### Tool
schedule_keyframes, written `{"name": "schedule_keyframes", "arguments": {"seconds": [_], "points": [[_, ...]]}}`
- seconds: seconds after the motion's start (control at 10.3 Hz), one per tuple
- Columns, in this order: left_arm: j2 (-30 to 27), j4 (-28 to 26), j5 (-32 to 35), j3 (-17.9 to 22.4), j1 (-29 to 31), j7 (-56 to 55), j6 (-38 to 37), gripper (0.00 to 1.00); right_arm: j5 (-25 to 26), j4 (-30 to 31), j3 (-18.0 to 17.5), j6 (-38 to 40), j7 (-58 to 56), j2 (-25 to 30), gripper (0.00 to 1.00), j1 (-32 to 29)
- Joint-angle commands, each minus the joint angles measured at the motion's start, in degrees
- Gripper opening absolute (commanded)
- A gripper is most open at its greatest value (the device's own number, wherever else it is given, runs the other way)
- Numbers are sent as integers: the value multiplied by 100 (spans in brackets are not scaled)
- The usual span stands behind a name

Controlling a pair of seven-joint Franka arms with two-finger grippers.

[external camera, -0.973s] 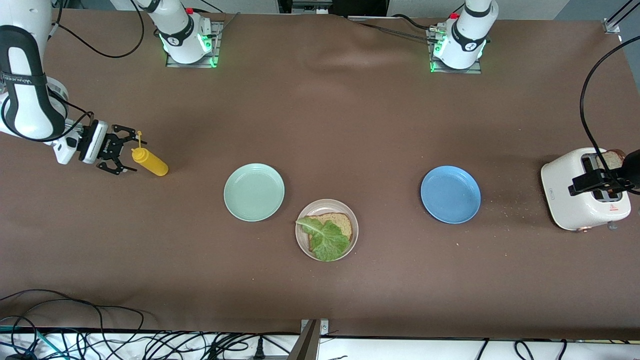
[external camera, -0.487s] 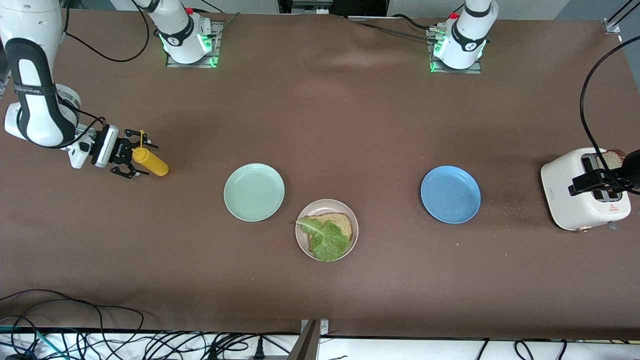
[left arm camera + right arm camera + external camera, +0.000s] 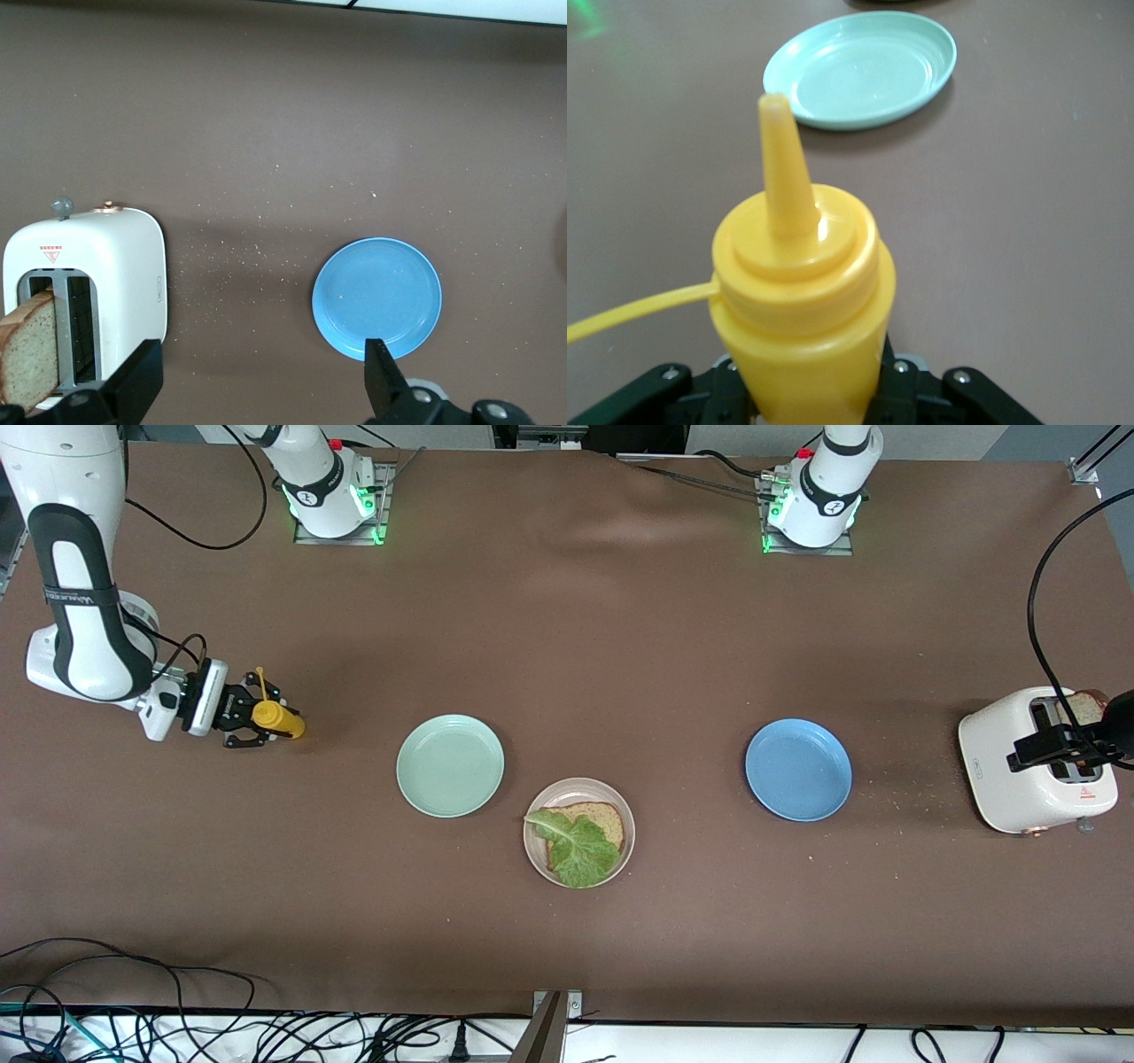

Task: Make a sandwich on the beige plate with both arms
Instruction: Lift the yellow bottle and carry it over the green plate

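Note:
The beige plate (image 3: 580, 784) sits near the table's middle and carries one brown bread slice (image 3: 607, 819) with a green lettuce leaf (image 3: 580, 850) on top. A second slice (image 3: 1083, 707) (image 3: 27, 354) stands in the white toaster (image 3: 1010, 779) (image 3: 115, 266) at the left arm's end. My left gripper (image 3: 1059, 748) (image 3: 261, 381) hangs open over the toaster, holding nothing. At the right arm's end, my right gripper (image 3: 252, 722) (image 3: 811, 390) is shut on a yellow squeeze bottle (image 3: 276, 719) (image 3: 802, 301), its fingers pressing both sides.
A mint green plate (image 3: 450, 765) (image 3: 864, 66) lies beside the beige plate, toward the right arm's end. A blue plate (image 3: 797, 769) (image 3: 376, 297) lies between the beige plate and the toaster. Crumbs dot the cloth by the toaster. Cables run along the front edge.
My right gripper slid onto the yellow bottle and closed round it; the bottle, clear of the fingers before, is now between them. The left arm has not moved.

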State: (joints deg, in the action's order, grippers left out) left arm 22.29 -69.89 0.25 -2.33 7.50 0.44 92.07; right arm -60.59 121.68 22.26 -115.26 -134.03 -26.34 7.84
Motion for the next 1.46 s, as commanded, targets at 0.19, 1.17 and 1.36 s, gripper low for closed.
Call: {"name": "schedule_keyframes", "arguments": {"seconds": [0.19,1.17,1.36], "points": [[-76,-51,-51,22,6,123,-49,100,-41,-566,6,-628,472,-56,0,1094],[-76,-60,-51,22,6,123,-49,100,4463,-2708,-12,-1764,8095,-747,0,3793],[-76,-60,-51,22,6,123,-49,100,5588,-3280,-12,-1693,9241,-1301,0,4075]]}}
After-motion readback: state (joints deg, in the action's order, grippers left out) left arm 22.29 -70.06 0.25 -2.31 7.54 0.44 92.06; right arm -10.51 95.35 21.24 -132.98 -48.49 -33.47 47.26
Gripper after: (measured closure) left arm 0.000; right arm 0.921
